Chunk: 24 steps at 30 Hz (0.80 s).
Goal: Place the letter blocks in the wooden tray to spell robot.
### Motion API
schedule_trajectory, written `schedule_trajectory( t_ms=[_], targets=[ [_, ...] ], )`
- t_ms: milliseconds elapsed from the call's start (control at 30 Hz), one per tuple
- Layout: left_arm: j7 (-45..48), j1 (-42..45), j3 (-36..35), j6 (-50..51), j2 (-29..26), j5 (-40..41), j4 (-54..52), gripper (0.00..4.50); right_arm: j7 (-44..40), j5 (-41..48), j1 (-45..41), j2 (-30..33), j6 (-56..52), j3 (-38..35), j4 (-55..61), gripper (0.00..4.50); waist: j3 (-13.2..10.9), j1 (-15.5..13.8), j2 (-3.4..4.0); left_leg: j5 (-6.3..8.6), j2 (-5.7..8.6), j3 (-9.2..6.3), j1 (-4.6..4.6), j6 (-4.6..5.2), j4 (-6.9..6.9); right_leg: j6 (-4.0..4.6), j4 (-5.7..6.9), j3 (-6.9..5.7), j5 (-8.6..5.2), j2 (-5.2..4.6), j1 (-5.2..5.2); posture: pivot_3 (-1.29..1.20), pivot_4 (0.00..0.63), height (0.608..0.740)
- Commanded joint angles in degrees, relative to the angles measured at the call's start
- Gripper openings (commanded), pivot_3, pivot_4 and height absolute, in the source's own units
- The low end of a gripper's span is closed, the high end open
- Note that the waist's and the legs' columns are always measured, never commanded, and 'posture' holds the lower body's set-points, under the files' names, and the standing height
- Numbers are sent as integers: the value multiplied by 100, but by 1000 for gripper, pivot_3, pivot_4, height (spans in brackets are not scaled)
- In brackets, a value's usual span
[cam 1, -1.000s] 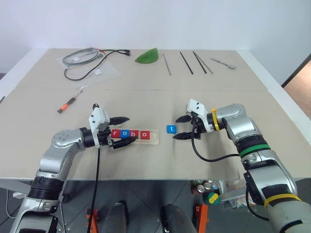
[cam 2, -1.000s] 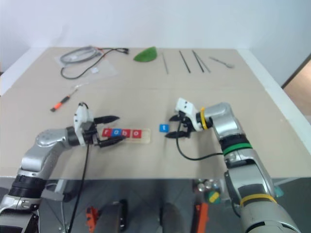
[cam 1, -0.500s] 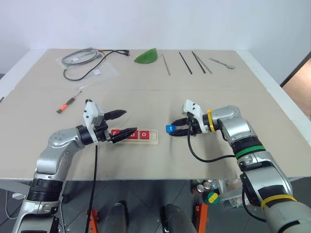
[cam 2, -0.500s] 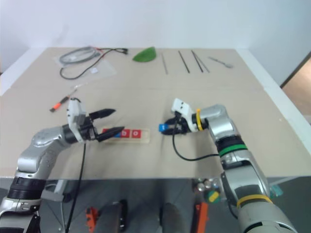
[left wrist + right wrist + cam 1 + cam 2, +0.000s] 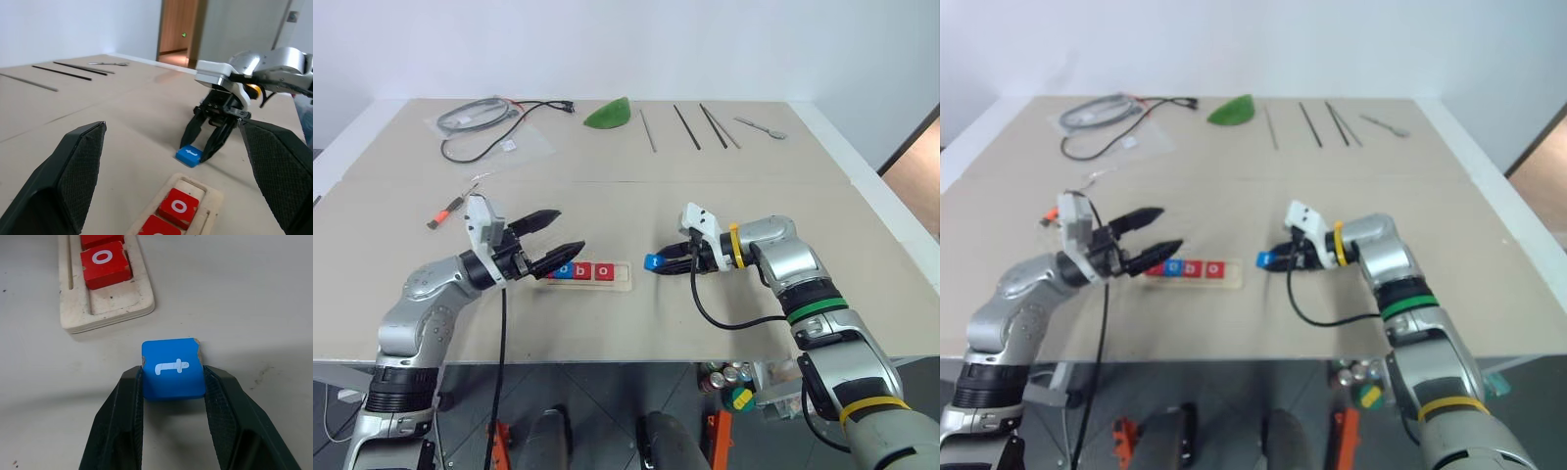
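Note:
A blue letter block marked t (image 5: 172, 368) lies flat on the table just right of the wooden tray (image 5: 623, 278). My right gripper (image 5: 658, 262) is shut on it, one finger on each side. In the tray's slot sit a red o block (image 5: 603, 271), another red block (image 5: 582, 270) and a blue block (image 5: 565, 269). The slot's right end is bare. My left gripper (image 5: 570, 230) hangs open above the tray's left end with nothing between its fingers, and its lower finger hides that end of the row.
An orange-handled screwdriver (image 5: 448, 211) lies on the left of the table. Along the far edge are a bagged cable (image 5: 489, 117), a green object (image 5: 610, 115), several thin rods (image 5: 690, 125) and a spoon (image 5: 764, 127). The table's front edge runs close below the tray.
My right gripper went from open beside the t block to shut on it. My left gripper lifted off the tray and tilted upward, staying open.

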State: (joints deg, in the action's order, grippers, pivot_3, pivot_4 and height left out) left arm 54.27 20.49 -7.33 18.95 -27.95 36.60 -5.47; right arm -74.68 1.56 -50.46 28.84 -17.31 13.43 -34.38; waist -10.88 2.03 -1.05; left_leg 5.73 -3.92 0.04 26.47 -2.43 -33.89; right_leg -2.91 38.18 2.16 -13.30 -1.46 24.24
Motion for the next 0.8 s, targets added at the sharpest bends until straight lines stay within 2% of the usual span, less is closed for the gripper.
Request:
schedule_trajectory(
  t_ms=[33, 300, 800],
  targets=[
    [102, -152, -89, 81, -210, 40, -274, 4500, 60, 281, -220, -22, -528, -210, 632, 1183, 0, 6, 0, 0, 0, 0, 0, 0, 0, 0, 0, 1, 0, 0, 0, 0, 150, 740],
    [430, -678, 2, 43, -706, -233, -458, 4500, -241, 415, 18, 74, -1329, 303, 2236, 1183, 1, 14, -2, 1, -1, 1, 0, -2, 3, 3, 0, 4, -3, 0, 6, 0, 150, 740],
    [351, -1115, -97, 34, -867, -237, -840, 4500, -466, -130, -885, -250, -603, 1180, 994, 1183, 1, 5, -2, 4, -1, 3, 0, -6, 3, 23, -2, 4, 9, -3, 18, 0, 150, 740]
  ],
)
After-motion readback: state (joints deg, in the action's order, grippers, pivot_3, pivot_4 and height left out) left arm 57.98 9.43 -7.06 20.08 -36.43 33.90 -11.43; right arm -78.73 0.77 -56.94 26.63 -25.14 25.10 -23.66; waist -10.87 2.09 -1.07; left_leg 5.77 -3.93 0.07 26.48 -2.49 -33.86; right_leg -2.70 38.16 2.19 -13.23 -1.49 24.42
